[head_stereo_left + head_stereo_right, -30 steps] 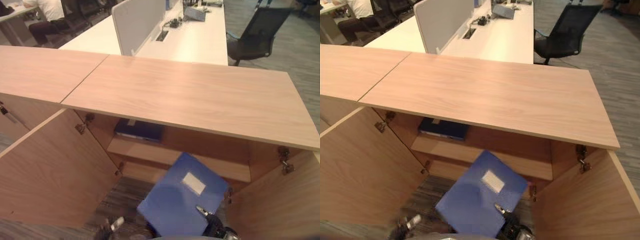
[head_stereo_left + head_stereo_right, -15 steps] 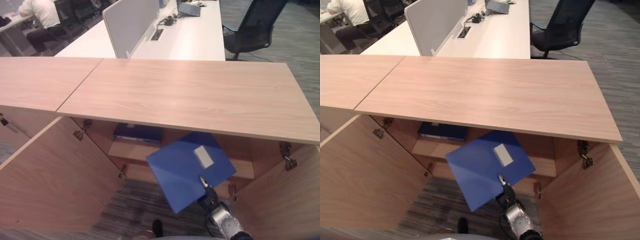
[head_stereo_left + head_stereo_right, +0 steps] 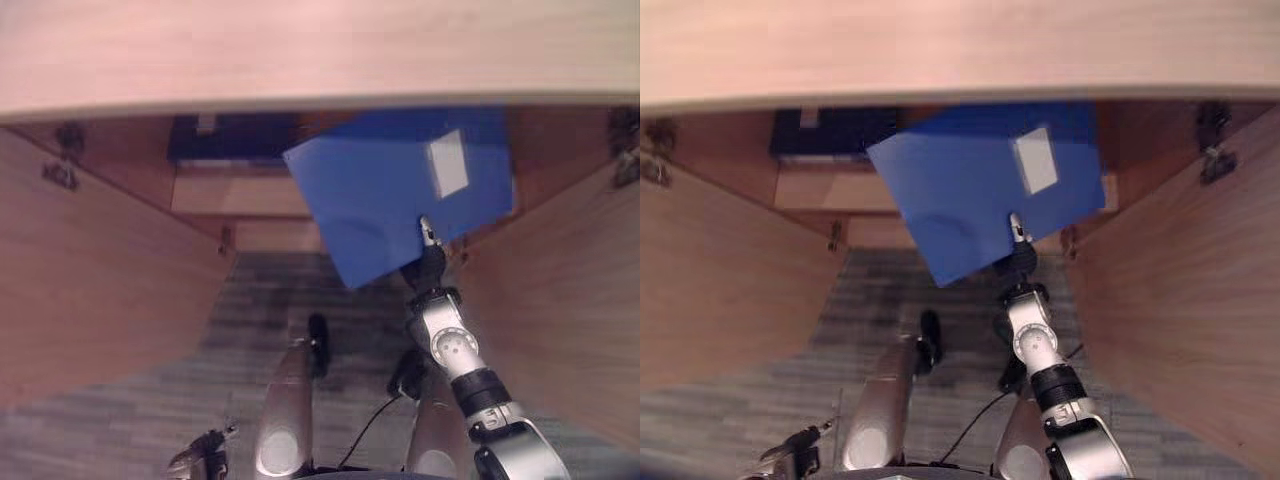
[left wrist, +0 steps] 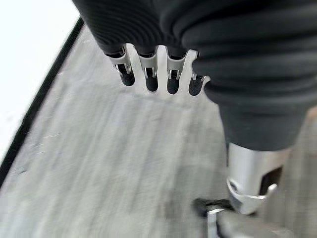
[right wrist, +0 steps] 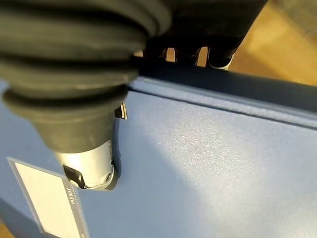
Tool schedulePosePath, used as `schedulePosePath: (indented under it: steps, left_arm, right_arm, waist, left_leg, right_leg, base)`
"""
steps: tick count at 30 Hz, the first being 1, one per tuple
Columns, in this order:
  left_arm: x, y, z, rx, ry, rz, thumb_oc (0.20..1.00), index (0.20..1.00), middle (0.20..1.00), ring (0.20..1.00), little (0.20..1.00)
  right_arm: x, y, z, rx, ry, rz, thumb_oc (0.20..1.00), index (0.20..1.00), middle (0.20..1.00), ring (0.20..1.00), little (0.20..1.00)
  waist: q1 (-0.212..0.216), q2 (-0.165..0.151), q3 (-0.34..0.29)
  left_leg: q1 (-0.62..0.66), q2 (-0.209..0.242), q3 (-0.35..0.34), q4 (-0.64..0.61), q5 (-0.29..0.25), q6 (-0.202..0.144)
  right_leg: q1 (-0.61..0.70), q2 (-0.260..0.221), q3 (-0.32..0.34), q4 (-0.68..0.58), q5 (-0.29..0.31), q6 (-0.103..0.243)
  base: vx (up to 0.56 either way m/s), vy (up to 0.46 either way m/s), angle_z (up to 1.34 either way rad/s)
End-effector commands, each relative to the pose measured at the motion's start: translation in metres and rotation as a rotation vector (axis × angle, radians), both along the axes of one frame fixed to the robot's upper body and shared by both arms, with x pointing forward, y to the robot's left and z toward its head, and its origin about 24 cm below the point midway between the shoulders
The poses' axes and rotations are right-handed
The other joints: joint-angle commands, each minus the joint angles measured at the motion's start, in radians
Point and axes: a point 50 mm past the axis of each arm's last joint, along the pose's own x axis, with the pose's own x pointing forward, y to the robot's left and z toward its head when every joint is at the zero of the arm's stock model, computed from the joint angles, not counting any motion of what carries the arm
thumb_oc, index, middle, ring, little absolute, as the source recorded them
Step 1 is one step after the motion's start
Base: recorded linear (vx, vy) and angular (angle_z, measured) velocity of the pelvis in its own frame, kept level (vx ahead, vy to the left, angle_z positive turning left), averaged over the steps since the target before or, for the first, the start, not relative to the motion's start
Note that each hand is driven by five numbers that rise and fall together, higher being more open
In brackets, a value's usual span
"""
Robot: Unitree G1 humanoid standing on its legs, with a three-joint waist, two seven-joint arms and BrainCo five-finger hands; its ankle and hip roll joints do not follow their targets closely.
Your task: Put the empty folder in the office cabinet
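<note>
Folder [image 3: 390,190] first: you have the blue one gripped in your right hand [image 3: 430,262], just right of the frame's centre in the left eye view, tilted with one corner pointing down toward the carpet. Its far edge is tucked under the cabinet top [image 3: 320,50], which runs across the whole upper band of the frame, so the folder sits at the cabinet's opening, between the two open doors. A pale label [image 3: 447,163] shows on its face, toward the upper right of the blue cover.

Your right wrist view shows the grasp plainly: the thumb [image 5: 91,166] presses down on the cover beside the label, and the fingers [image 5: 220,54] curl over the folder's edge from the other side.

Deeper in the cabinet, at upper left of centre, a dark blue binder [image 3: 230,138] lies flat on the shelf [image 3: 240,190]. The left door [image 3: 100,270] fills the left side of the frame and the right door [image 3: 560,320] the right side.

Your left hand [image 4: 158,79] hangs over the grey carpet [image 4: 99,163], its fingers spread and holding nothing; it shows too at the bottom left of the left eye view.
</note>
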Motion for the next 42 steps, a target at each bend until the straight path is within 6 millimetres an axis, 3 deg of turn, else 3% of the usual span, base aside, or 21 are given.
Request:
schedulePosePath:
  steps: [1,9,16,19,21,22,24,25,28,29,31,34,35,36,37,38,42]
  left_arm:
    - [-0.054,0.019,-0.004,0.092,0.139,-0.033,1.000,1.000,1.000,1.000,1.000]
    - [-0.043,0.027,0.001,0.165,0.110,-0.043,1.000,1.000,1.000,1.000,1.000]
    - [-0.045,0.031,0.002,0.203,0.127,-0.046,1.000,1.000,1.000,1.000,1.000]
    - [-0.047,0.038,0.004,0.238,0.151,-0.067,1.000,1.000,1.000,1.000,1.000]
    - [-0.046,0.042,0.005,0.253,0.160,-0.071,1.000,1.000,1.000,1.000,1.000]
    - [-0.043,0.051,0.008,0.291,0.166,-0.072,1.000,1.000,1.000,1.000,1.000]
    - [-0.039,0.058,0.012,0.317,0.164,-0.062,1.000,1.000,1.000,1.000,1.000]
    - [-0.038,0.058,0.012,0.317,0.163,-0.062,1.000,1.000,1.000,1.000,1.000]
    - [-0.033,0.063,0.015,0.340,0.161,-0.060,1.000,1.000,1.000,1.000,1.000]
    - [-0.028,0.062,0.015,0.341,0.156,-0.071,1.000,1.000,1.000,1.000,1.000]
    - [-0.026,0.062,0.015,0.353,0.158,-0.084,1.000,1.000,1.000,1.000,1.000]
    - [-0.024,0.062,0.016,0.358,0.162,-0.100,1.000,1.000,1.000,1.000,1.000]
    - [-0.023,0.062,0.016,0.366,0.169,-0.118,1.000,1.000,1.000,1.000,1.000]
    - [-0.022,0.062,0.016,0.367,0.168,-0.119,1.000,1.000,1.000,1.000,1.000]
    - [-0.022,0.063,0.016,0.374,0.173,-0.125,1.000,1.000,1.000,1.000,1.000]
    - [-0.021,0.063,0.016,0.375,0.173,-0.126,1.000,1.000,1.000,1.000,1.000]
    - [-0.011,0.059,0.017,0.381,0.148,-0.141,1.000,1.000,1.000,1.000,1.000]
  right_arm:
    - [-0.010,-0.006,0.035,-0.010,-0.212,-0.053,0.200,0.200,0.200,0.200,0.200]
    - [-0.016,-0.014,0.070,-0.052,-0.359,-0.102,0.200,0.200,0.200,0.200,0.200]
    - [-0.007,-0.010,0.100,-0.025,-0.436,-0.153,0.200,0.200,0.200,0.200,0.200]
    - [0.013,-0.020,0.140,0.019,-0.499,-0.255,0.200,0.200,0.200,0.200,0.200]
    - [0.019,-0.020,0.148,0.035,-0.505,-0.271,0.200,0.200,0.200,0.200,0.200]
    - [0.031,-0.028,0.168,0.063,-0.504,-0.326,0.200,0.200,0.200,0.200,0.200]
    - [0.051,-0.046,0.187,0.087,-0.438,-0.433,0.200,0.200,0.200,0.200,0.200]
    - [0.051,-0.046,0.187,0.087,-0.440,-0.433,0.200,0.200,0.200,0.200,0.200]
    - [0.073,-0.074,0.202,0.149,-0.273,-0.589,0.200,0.200,0.200,0.200,0.200]
    - [0.081,-0.093,0.191,0.198,-0.134,-0.665,0.200,0.200,0.200,0.200,0.200]
    - [0.084,-0.105,0.180,0.230,-0.030,-0.711,0.200,0.200,0.200,0.200,0.200]
    - [0.087,-0.108,0.168,0.249,0.050,-0.722,0.200,0.200,0.200,0.200,0.200]
    - [0.088,-0.105,0.151,0.268,0.134,-0.719,0.200,0.200,0.200,0.200,0.200]
    - [0.089,-0.106,0.151,0.270,0.133,-0.718,0.200,0.200,0.200,0.200,0.200]
    - [0.089,-0.105,0.136,0.293,0.210,-0.721,0.200,0.200,0.200,0.200,0.200]
    - [0.089,-0.106,0.136,0.294,0.210,-0.721,0.200,0.200,0.200,0.200,0.200]
    - [0.084,-0.110,0.104,0.315,0.413,-0.744,0.200,0.200,0.200,0.200,0.200]
  waist:
    - [-0.030,-0.008,-0.106]
    - [-0.030,-0.012,-0.149]
    - [-0.008,-0.015,-0.176]
    - [0.011,-0.021,-0.200]
    - [0.017,-0.027,-0.202]
    - [0.028,-0.036,-0.210]
    - [0.043,-0.044,-0.214]
    - [0.043,-0.044,-0.212]
    - [0.058,-0.051,-0.217]
    - [0.068,-0.051,-0.220]
    - [0.076,-0.049,-0.219]
    - [0.085,-0.046,-0.215]
    - [0.091,-0.041,-0.209]
    - [0.092,-0.041,-0.208]
    - [0.100,-0.037,-0.202]
    - [0.101,-0.037,-0.202]
    - [0.120,-0.027,-0.187]
  left_leg:
    - [0.035,0.024,-0.047,0.050,-0.149,0.015]
    - [-0.212,0.017,-0.115,0.224,-0.179,0.007]
    - [-0.253,0.008,-0.147,0.263,-0.193,0.000]
    - [-0.242,0.005,-0.154,0.252,-0.196,-0.005]
    - [-0.240,0.006,-0.156,0.249,-0.196,-0.007]
    - [-0.232,0.005,-0.158,0.238,-0.195,-0.010]
    - [-0.224,0.006,-0.157,0.231,-0.195,-0.014]
    - [-0.223,0.006,-0.157,0.230,-0.195,-0.013]
    - [-0.211,0.006,-0.160,0.224,-0.196,-0.017]
    - [-0.208,0.003,-0.165,0.222,-0.195,-0.020]
    - [-0.210,-0.002,-0.172,0.219,-0.194,-0.022]
    - [-0.219,-0.008,-0.178,0.218,-0.192,-0.023]
    - [-0.226,-0.014,-0.180,0.218,-0.191,-0.023]
    - [-0.227,-0.014,-0.181,0.219,-0.191,-0.023]
    - [-0.235,-0.016,-0.184,0.225,-0.191,-0.021]
    - [-0.237,-0.016,-0.185,0.226,-0.192,-0.021]
    - [-0.262,-0.021,-0.193,0.249,-0.195,-0.019]
  right_leg:
    - [0.021,-0.024,0.045,-0.010,0.045,0.046]
    - [-0.204,-0.056,0.097,0.201,-0.087,-0.030]
    - [-0.242,-0.079,0.096,0.273,-0.133,-0.048]
    - [-0.233,-0.081,0.093,0.269,-0.134,-0.042]
    - [-0.229,-0.081,0.091,0.266,-0.135,-0.041]
    - [-0.221,-0.080,0.090,0.257,-0.134,-0.038]
    - [-0.214,-0.078,0.093,0.253,-0.133,-0.036]
    - [-0.213,-0.078,0.093,0.253,-0.132,-0.037]
    - [-0.193,-0.077,0.089,0.244,-0.130,-0.030]
    - [-0.179,-0.079,0.079,0.239,-0.132,-0.026]
    - [-0.174,-0.081,0.073,0.239,-0.135,-0.022]
    - [-0.174,-0.082,0.070,0.240,-0.137,-0.019]
    - [-0.177,-0.081,0.069,0.243,-0.141,-0.020]
    - [-0.178,-0.081,0.069,0.243,-0.142,-0.020]
    - [-0.181,-0.083,0.067,0.249,-0.144,-0.020]
    - [-0.182,-0.083,0.067,0.250,-0.145,-0.020]
    - [-0.198,-0.092,0.069,0.272,-0.151,-0.019]
  base:
    - [-0.03,-0.058,-0.03]
    - [-0.01,-0.081,0.15]
    - [0.04,-0.060,0.17]
    - [0.05,-0.040,0.05]
    - [0.03,-0.030,0.06]
    - [0.05,-0.044,0.07]
    - [0.02,-0.019,0.03]
    - [0.00,0.000,0.00]
    - [0.02,-0.004,0.02]
    - [0.03,-0.021,0.04]
    - [0.02,-0.029,0.08]
    - [0.00,-0.018,0.16]
    - [-0.01,-0.015,0.09]
    - [0.00,0.000,0.00]
    - [0.00,-0.009,0.04]
    - [-0.01,-0.012,0.10]
    - [-0.01,-0.011,0.12]
